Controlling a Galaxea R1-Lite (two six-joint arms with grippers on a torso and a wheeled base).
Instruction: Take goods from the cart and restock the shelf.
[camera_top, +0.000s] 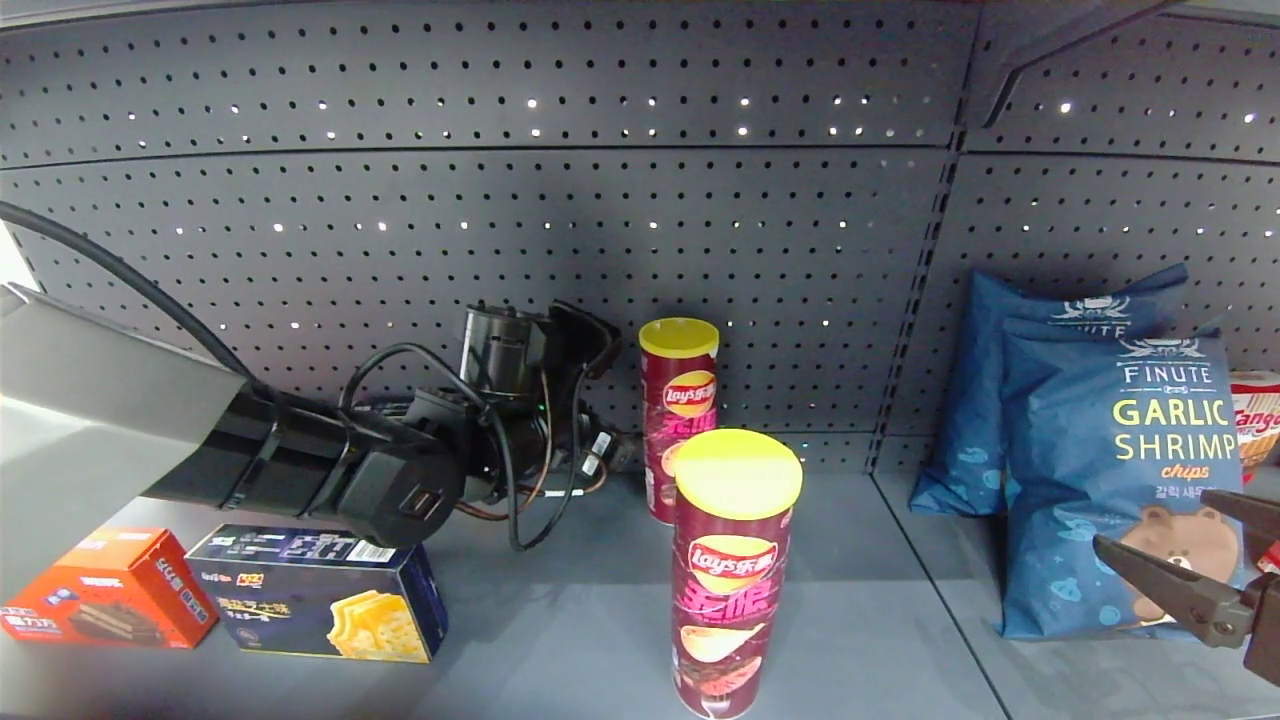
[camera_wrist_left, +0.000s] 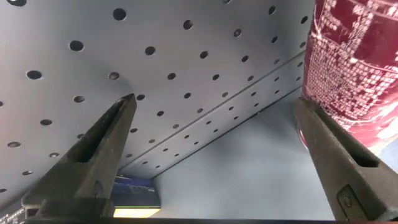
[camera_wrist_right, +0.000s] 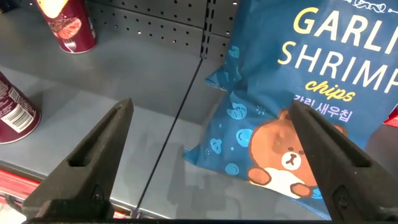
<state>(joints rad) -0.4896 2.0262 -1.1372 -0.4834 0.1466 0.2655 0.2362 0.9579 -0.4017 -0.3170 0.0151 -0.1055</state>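
Two maroon chip cans with yellow lids stand on the grey shelf: a front can and a back can by the pegboard. My left arm's wrist lies low over the shelf just left of the back can. My left gripper is open and holds nothing, and the back can is just outside one finger. My right gripper is open in front of the blue shrimp chips bags; in the right wrist view the right gripper hangs over bare shelf beside the front bag.
An orange box and a dark blue cracker box lie at the shelf's front left. A red-and-white pack shows at the far right. A perforated back panel closes the shelf. Bare shelf lies between the cans and the bags.
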